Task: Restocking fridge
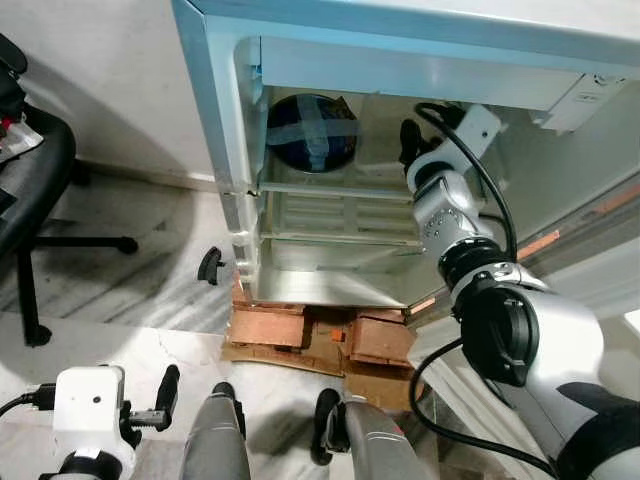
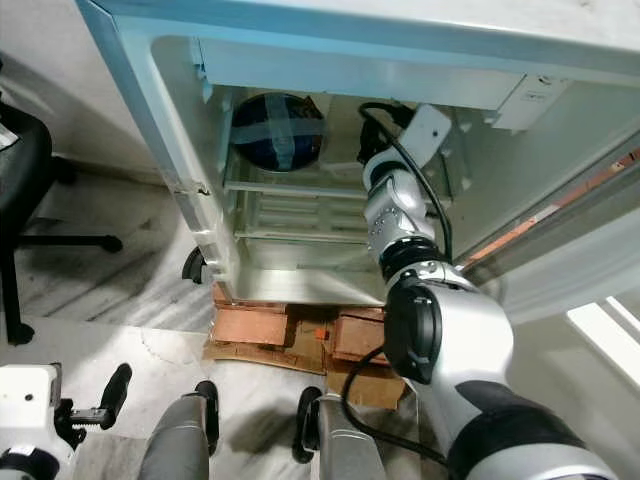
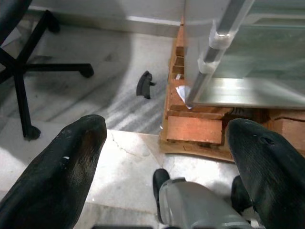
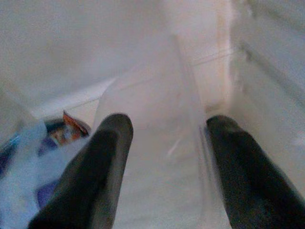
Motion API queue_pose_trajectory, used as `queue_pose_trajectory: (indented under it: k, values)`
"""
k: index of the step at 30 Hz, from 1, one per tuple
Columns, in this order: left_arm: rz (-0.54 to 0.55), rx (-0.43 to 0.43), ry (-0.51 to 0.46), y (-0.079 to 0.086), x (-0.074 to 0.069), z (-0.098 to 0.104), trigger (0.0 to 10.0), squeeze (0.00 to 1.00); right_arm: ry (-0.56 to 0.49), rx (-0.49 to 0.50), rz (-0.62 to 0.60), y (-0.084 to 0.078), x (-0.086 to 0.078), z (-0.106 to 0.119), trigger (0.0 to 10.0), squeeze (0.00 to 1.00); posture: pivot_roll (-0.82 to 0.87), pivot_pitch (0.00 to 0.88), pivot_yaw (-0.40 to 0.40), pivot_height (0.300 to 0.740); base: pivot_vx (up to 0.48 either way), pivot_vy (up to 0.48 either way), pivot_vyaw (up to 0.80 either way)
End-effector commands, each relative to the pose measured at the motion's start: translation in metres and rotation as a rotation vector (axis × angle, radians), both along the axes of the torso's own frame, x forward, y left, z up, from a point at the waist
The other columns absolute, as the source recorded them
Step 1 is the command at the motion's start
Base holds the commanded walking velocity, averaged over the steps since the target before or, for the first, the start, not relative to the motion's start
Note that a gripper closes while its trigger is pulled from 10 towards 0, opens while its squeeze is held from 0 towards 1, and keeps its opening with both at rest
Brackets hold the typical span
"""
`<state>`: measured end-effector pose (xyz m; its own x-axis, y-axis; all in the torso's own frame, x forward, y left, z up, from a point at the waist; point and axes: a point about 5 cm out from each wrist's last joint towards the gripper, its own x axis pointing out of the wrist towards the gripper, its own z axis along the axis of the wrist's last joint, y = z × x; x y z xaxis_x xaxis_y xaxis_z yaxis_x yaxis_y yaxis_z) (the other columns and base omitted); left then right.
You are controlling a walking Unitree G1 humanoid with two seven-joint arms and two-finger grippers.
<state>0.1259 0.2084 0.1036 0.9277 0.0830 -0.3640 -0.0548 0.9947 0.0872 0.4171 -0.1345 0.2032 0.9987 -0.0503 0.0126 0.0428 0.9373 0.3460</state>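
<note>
- step, as I read it: placing goods inside the fridge (image 1: 225,150); right arm reaches into the upper compartment, right pincer (image 4: 167,167) deep inside near the back wall
- right pincer state: fingers (image 4: 100,162) partly open, a clear plastic piece between them; looks like a release just done or an approach, cannot tell which
- task item: dark round bag (image 1: 312,130) wrapped in blue tape sits on the top shelf (image 1: 330,188), left part of the compartment; its blue edge lies just beside the right pincer, on its left, not touching
- clear plastic piece, maybe a bin or tray, lies between the right pincer's fingers; blurred, cannot say more
- left pincer (image 3: 167,157) low by the robot's legs, fingers wide, empty; looks idle
- fridge stands on bricks (image 1: 270,325) and cardboard; office chair (image 1: 30,190) off to the left
- next move, judgement: back the right arm straight out, minding the cable (image 1: 490,190) near the door frame, then fetch the next item
</note>
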Motion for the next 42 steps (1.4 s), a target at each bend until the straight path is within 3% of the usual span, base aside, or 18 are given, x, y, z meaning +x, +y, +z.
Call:
queue_pose_trajectory:
  k: [1,4,5,6,8,9,10,18,19,20,23,26,32,33,34,35,40,42]
  values:
    - [0.016,0.003,0.024,0.000,-0.001,-0.006,10.0,0.00,-0.003,-0.149,0.000,-0.003,-0.001,-0.002,10.0,1.00,0.39,0.283,-0.136,0.740,0.000,0.000,0.00]
    - [0.012,0.004,0.004,0.000,0.006,-0.005,10.0,0.00,-0.032,-0.274,0.035,-0.002,-0.001,-0.001,10.0,1.00,0.38,0.266,-0.140,0.740,0.000,0.000,0.00]
    - [0.012,0.004,0.004,0.000,0.006,-0.005,10.0,0.00,-0.032,-0.274,0.035,-0.002,-0.001,-0.001,10.0,1.00,0.38,0.266,-0.140,0.740,0.000,0.000,0.00]
    - [0.011,0.003,-0.003,0.000,0.011,-0.007,10.0,0.00,-0.041,-0.359,0.044,-0.002,-0.002,-0.001,10.0,1.00,0.36,0.250,-0.138,0.740,0.000,0.000,0.00]
    - [0.010,0.001,-0.011,0.000,0.016,-0.009,10.0,0.00,-0.031,-0.439,0.053,-0.003,-0.003,-0.006,10.0,1.00,0.35,0.239,-0.139,0.740,0.000,0.000,0.00]
    - [0.007,0.002,-0.020,0.000,0.020,-0.010,10.0,0.00,-0.034,-0.489,0.069,-0.002,-0.004,-0.009,10.0,0.43,0.35,0.232,-0.140,0.740,0.000,0.000,0.00]
    - [0.003,0.003,-0.028,-0.001,0.024,-0.010,10.0,0.00,-0.030,-0.489,0.078,-0.003,-0.005,-0.011,10.0,0.00,0.35,0.223,-0.140,0.740,0.000,0.000,0.00]
    - [-0.012,0.001,-0.080,0.001,0.044,-0.009,10.0,0.00,-0.029,-0.356,0.173,-0.002,-0.006,-0.015,10.0,0.00,0.32,0.162,-0.138,0.740,0.000,0.000,0.00]
    - [-0.016,-0.003,-0.092,0.001,0.048,-0.009,10.0,0.00,-0.033,-0.347,0.203,0.000,-0.007,-0.018,10.0,0.78,0.31,0.149,-0.138,0.740,0.000,0.000,0.00]
    - [-0.019,-0.005,-0.097,0.000,0.051,-0.009,10.0,0.00,-0.036,-0.345,0.226,0.002,-0.009,-0.021,10.0,1.00,0.30,0.145,-0.137,0.740,0.000,0.000,0.00]
    - [-0.022,-0.014,-0.112,-0.002,0.058,-0.009,10.0,0.00,-0.033,-0.323,0.282,0.006,-0.012,-0.028,10.0,1.00,0.29,0.133,-0.136,0.740,0.000,0.000,0.00]
    - [-0.042,-0.034,-0.135,-0.008,0.073,-0.011,10.0,0.00,-0.041,-0.263,0.399,0.010,-0.018,-0.040,10.0,1.00,0.24,0.089,-0.127,0.740,0.000,0.000,0.00]
    - [-0.068,-0.044,-0.152,-0.009,0.090,-0.014,10.0,0.00,-0.079,-0.254,0.501,0.007,-0.023,-0.043,10.0,1.00,0.18,0.031,-0.105,0.740,0.000,0.000,0.00]
    - [-0.073,-0.044,-0.154,-0.009,0.092,-0.014,10.0,0.00,-0.084,-0.258,0.514,0.006,-0.024,-0.043,10.0,0.94,0.18,0.028,-0.104,0.740,0.000,0.000,0.00]
    - [-0.079,-0.043,-0.158,-0.009,0.095,-0.015,10.0,0.00,-0.090,-0.259,0.531,0.004,-0.026,-0.045,10.0,0.63,0.17,0.020,-0.101,0.740,0.000,0.000,0.00]
    - [-0.092,-0.041,-0.167,-0.010,0.101,-0.015,10.0,0.00,-0.094,-0.267,0.550,0.001,-0.031,-0.050,10.0,0.00,0.16,0.005,-0.097,0.740,0.000,0.000,0.00]
    - [-0.099,-0.042,-0.178,-0.011,0.109,-0.016,10.0,0.00,-0.091,-0.259,0.556,-0.003,-0.042,-0.066,10.0,0.00,0.14,0.000,-0.089,0.740,0.000,0.000,0.00]
    - [-0.104,-0.045,-0.191,-0.014,0.113,-0.016,10.0,0.00,-0.095,-0.211,0.518,-0.009,-0.061,-0.081,10.0,0.00,0.14,0.000,-0.084,0.740,0.000,0.000,0.00]
